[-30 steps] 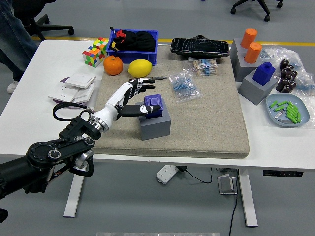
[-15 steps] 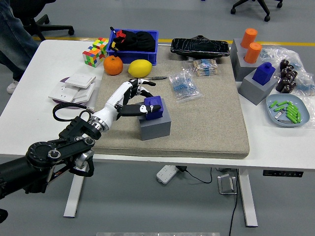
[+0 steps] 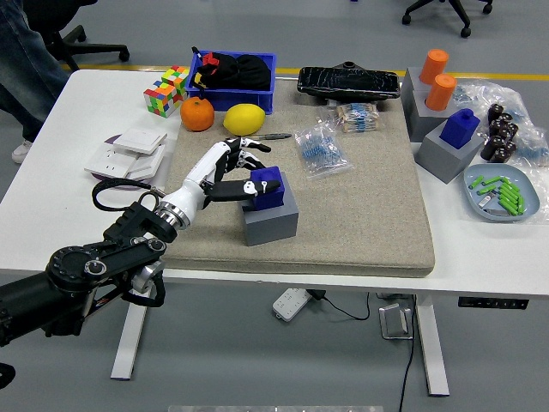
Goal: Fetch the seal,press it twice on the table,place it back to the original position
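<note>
Fingers have curled closer round the seal since a second ago.
Left hand (image 3: 230, 172) (reaching in from lower left) loosely cups the blue seal (image 3: 265, 185), thumb touching its side, atop the grey block (image 3: 270, 219) at centre-left of the mat (image 3: 360, 215).

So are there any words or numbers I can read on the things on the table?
None can be read.
Clear packets: print too small and blurred.
White boxes: faint marks, too small to read.
Blue seal by the left robot hand: a small white mark, not readable.
Rubik's cube: only coloured squares, no text.
</note>
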Robot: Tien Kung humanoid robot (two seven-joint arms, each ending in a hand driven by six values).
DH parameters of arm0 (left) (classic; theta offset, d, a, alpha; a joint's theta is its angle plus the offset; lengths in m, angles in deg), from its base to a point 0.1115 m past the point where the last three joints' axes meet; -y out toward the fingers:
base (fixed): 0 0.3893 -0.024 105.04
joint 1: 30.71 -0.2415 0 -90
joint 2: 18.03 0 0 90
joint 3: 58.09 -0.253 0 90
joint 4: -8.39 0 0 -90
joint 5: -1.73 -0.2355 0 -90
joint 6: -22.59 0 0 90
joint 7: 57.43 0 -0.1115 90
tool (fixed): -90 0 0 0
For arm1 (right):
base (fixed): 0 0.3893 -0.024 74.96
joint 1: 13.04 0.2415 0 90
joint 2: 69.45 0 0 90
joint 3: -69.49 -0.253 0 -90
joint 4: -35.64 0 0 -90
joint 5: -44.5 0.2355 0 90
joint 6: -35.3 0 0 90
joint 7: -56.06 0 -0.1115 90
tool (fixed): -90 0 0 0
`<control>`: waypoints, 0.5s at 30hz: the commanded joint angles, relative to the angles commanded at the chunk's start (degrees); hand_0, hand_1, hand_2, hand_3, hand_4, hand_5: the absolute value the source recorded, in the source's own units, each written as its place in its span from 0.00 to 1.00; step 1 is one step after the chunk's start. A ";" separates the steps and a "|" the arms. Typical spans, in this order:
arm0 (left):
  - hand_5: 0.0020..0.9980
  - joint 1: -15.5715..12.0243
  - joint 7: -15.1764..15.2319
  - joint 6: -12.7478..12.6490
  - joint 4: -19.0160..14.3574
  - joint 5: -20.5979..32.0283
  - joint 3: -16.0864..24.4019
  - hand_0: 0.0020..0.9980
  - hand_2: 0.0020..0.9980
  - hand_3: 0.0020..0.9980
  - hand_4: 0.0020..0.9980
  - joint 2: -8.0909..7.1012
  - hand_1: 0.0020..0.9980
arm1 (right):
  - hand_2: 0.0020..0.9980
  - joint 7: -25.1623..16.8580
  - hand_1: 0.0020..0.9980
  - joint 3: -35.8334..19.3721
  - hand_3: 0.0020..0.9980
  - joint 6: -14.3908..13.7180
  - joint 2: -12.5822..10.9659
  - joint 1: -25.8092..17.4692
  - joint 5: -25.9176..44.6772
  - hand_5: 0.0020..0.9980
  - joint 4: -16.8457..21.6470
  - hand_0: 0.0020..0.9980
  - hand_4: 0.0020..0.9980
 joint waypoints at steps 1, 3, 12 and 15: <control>0.15 -0.01 -0.25 0.18 0.01 -0.02 0.07 0.78 0.59 0.72 0.94 0.02 0.69 | 0.64 0.00 0.67 0.05 0.61 0.01 -0.02 -0.02 0.01 0.50 -0.01 0.72 0.71; 0.15 -0.04 -0.35 0.35 0.02 -0.01 0.11 0.78 0.59 0.72 0.94 0.05 0.69 | 0.64 0.01 0.67 0.10 0.61 0.02 -0.03 -0.06 -0.01 0.50 -0.04 0.72 0.71; 0.23 -0.14 -0.06 0.61 0.16 0.23 0.14 0.88 0.81 0.80 0.95 0.15 0.89 | 0.64 -0.03 0.67 -0.03 0.61 0.04 0.06 -0.19 -0.04 0.50 -0.02 0.72 0.71; 0.23 -0.15 -0.04 0.69 0.22 0.26 0.23 0.88 0.81 0.80 0.95 0.14 0.89 | 0.64 -0.04 0.67 -0.08 0.61 0.03 0.05 -0.24 -0.08 0.50 -0.03 0.72 0.71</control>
